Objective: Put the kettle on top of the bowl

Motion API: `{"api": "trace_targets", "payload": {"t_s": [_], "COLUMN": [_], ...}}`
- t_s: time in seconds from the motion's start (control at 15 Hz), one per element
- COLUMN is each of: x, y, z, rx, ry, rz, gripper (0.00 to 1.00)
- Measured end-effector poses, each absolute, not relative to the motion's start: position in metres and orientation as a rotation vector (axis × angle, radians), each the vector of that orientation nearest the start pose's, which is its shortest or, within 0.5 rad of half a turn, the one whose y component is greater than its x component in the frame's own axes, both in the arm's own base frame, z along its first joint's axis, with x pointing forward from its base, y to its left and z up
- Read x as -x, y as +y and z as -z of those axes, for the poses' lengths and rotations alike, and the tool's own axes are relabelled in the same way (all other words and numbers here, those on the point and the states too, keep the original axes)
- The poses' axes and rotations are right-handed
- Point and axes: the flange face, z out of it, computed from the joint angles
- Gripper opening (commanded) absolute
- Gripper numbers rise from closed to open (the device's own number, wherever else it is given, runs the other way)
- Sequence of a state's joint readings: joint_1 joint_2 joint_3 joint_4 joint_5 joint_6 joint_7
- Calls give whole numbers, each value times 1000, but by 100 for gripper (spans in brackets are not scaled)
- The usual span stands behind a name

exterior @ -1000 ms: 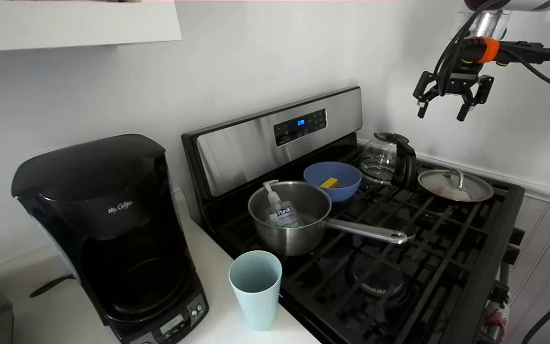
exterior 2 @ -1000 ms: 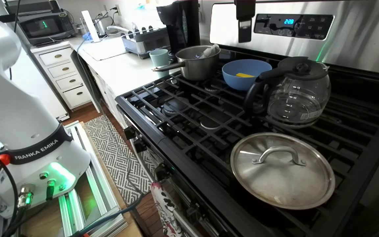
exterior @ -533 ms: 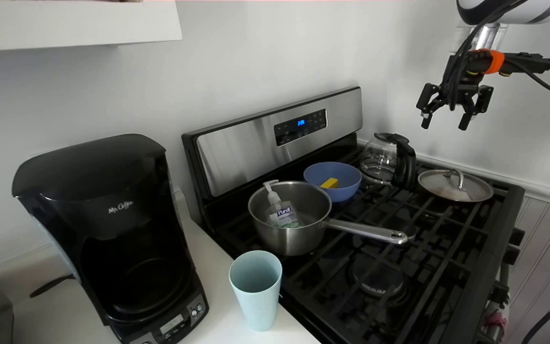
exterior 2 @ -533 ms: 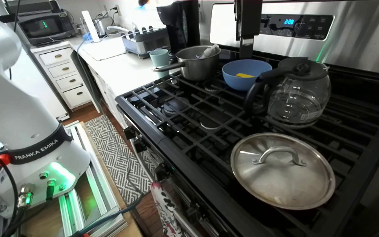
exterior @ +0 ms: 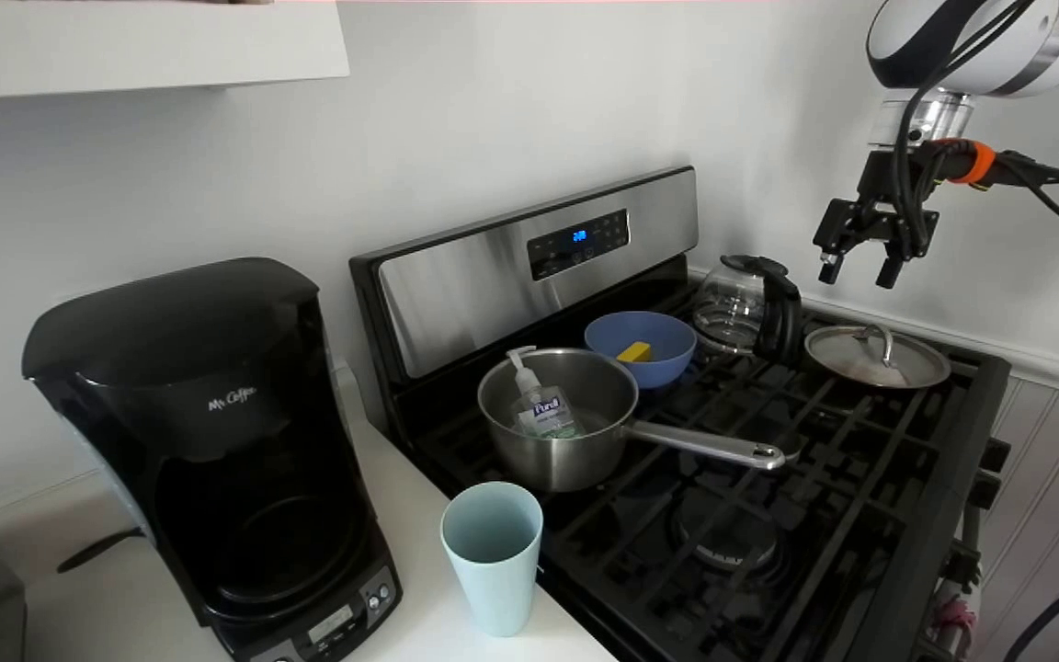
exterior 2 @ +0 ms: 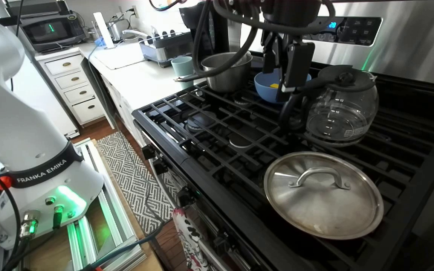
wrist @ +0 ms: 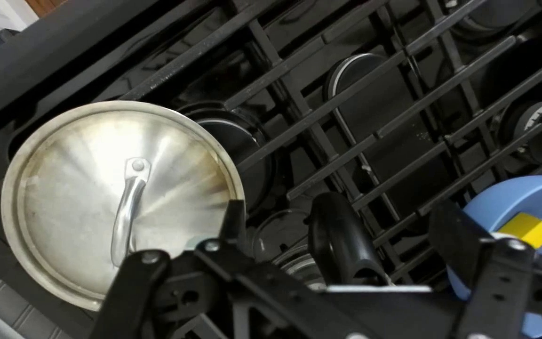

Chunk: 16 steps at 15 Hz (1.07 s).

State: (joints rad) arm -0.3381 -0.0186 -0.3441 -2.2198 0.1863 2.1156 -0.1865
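The clear-glass kettle with its black handle and lid stands upright on the stove grate, in both exterior views. The blue bowl stands beside it, with a yellow block inside; the bowl also shows in the wrist view. My gripper is open and empty, in the air above the stove. In the wrist view the kettle's handle shows between the spread fingers, below them; most of the kettle's body is hidden by the gripper. In an exterior view my gripper partly covers the bowl.
A steel lid lies on the grate near the kettle. A steel saucepan holds a sanitizer bottle; its long handle points across the stove. A light-blue cup and a black coffee maker stand on the counter. The stove's back panel rises behind.
My gripper has moved down toward the stove and now appears in front of the bowl in an exterior view. Its fingers stay open. The kettle and bowl have not moved.
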Motion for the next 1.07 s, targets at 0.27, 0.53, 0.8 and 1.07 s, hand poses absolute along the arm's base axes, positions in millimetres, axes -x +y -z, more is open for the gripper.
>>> {"api": "trace_targets", "payload": {"t_s": [0.27, 0.53, 0.8, 1.07], "x": [-409, -418, -426, -439], "y": [-320, -325, -324, -319], "z": [-371, -371, -358, -342], "rx": [2830, 2840, 2836, 2818], "ry": [861, 786, 735, 707], "rz": [-34, 129, 167, 203], "gripper": [100, 100, 100, 100]}}
